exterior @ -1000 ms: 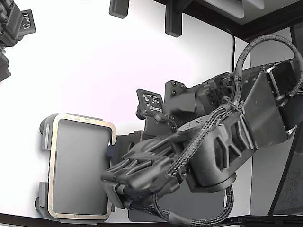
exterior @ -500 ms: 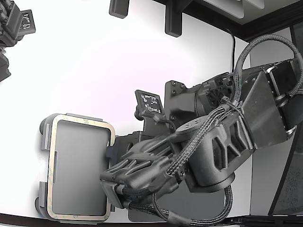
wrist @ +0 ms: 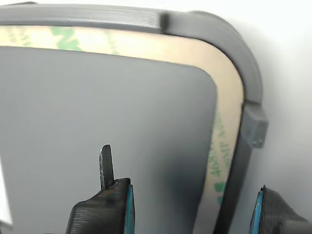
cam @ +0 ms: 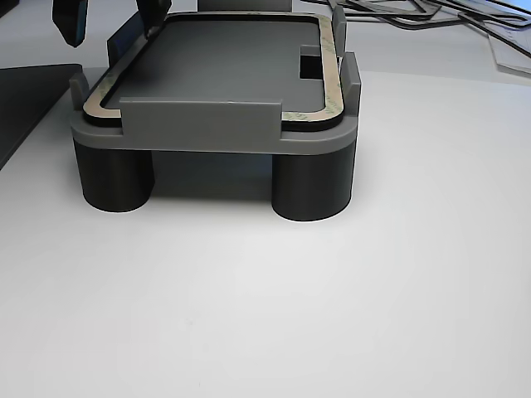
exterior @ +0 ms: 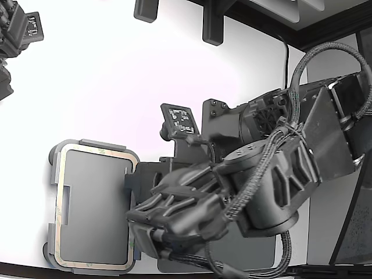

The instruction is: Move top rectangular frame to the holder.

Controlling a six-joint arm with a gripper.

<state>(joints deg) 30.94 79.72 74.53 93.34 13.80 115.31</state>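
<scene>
The cream rectangular frame point(exterior: 96, 150) lies flat on the light grey holder point(exterior: 102, 143), inside its raised tabs, at the exterior view's lower left. The wrist view shows the frame's rounded corner point(wrist: 226, 112) with green marks, and the holder's rim point(wrist: 243, 63) around it. My gripper point(wrist: 192, 217) is open and empty, one finger point(wrist: 114, 204) over the holder's inner plate, the other point(wrist: 273, 214) outside its rim. In the other view the frame point(cam: 334, 83) rests on the holder point(cam: 199, 124), with the gripper point(cam: 112, 16) above the far side.
A dark grey flat mat point(exterior: 256, 256) lies under my arm, and shows at the other view's left point(cam: 25, 99). A second arm point(exterior: 17, 35) sits at the exterior view's top left. Black posts point(exterior: 212, 26) stand at the back. Cables point(cam: 415, 12) lie behind the holder.
The frame has shifted toward the exterior view's left and now sits squarely inside the holder's tabs. My arm has swung slightly toward the right.
</scene>
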